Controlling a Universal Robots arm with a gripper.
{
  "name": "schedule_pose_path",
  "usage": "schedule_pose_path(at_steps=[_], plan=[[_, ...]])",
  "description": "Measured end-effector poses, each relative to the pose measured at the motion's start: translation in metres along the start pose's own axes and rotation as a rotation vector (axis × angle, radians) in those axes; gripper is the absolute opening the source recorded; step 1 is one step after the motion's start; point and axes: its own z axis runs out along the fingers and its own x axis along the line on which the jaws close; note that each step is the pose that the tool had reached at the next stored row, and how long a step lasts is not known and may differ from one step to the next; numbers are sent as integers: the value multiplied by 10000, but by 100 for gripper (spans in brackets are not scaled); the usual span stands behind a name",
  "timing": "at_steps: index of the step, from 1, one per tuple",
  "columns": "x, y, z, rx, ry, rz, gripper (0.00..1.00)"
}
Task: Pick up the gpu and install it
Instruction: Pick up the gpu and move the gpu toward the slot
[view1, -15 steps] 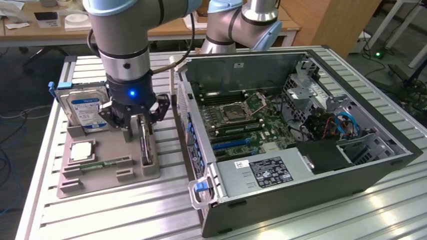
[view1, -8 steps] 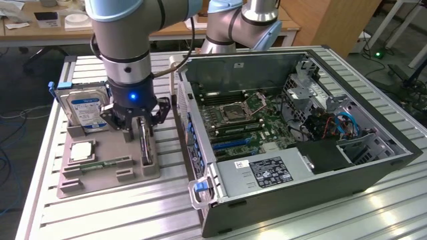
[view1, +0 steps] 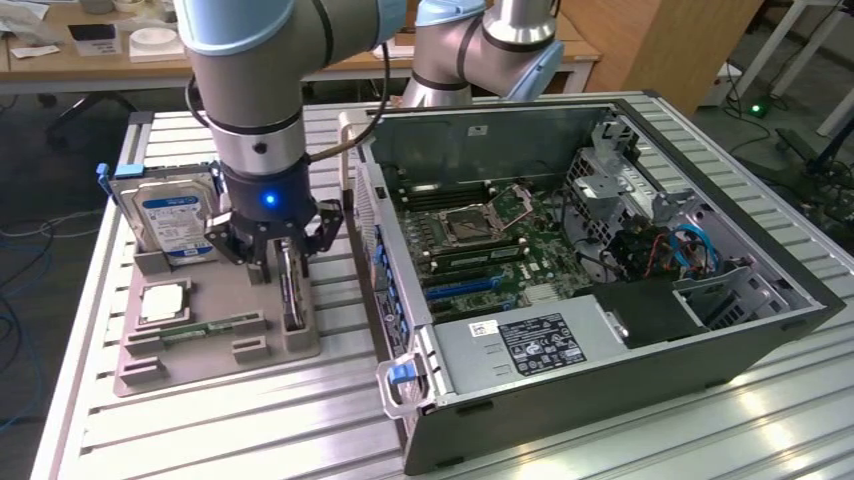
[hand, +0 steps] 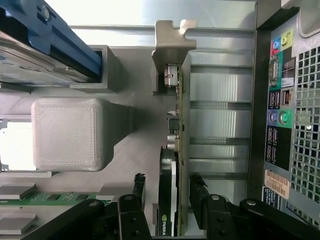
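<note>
The released gripper (hand: 168, 178) straddles the gpu (hand: 170, 160), standing on edge in the grey holder (view1: 187, 362) at the case's (view1: 587, 330) exterior-view nine o'clock: light, stiff, probably fragile, best pinched across cooler (hand: 166, 210) and board (hand: 184, 150).

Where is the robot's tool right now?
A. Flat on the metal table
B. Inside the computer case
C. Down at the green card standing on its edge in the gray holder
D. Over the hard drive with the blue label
C: the wrist view shows the open tool with one finger on each side of the gpu, which stands on edge in the gray holder.
</note>
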Motion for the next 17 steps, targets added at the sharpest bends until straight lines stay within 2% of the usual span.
schedule_pose_path(at_steps=[8,13,17], plan=[[-3,2,115,0,1,-2,49],[-3,68,175,-2,-2,-1,49],[-4,70,244,0,0,-2,49]])
